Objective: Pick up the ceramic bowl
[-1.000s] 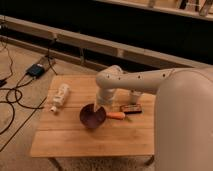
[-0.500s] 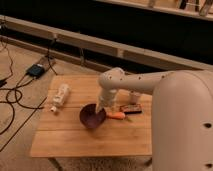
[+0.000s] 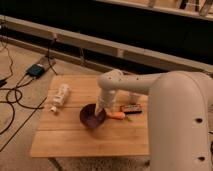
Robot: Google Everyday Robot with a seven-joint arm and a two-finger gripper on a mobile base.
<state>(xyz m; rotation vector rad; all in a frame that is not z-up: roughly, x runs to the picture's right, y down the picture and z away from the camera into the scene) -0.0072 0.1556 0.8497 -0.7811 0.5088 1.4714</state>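
White gripper [image 3: 103,109] is down at the right rim of the ceramic bowl [image 3: 91,118], mid-frame on the wooden table [image 3: 65,142]; open or closed, can't tell. From it the forearm rises near-vertical to the elbow joint, then the upper arm runs right into the big white body filling the lower right of frame. Vs 0.5 s ago: elbow and wrist sit slightly lower, gripper tighter to the rim, bowl unmoved, same for the white bottle [image 3: 60,96] lying at left and the orange item [image 3: 118,115] just right of the bowl.
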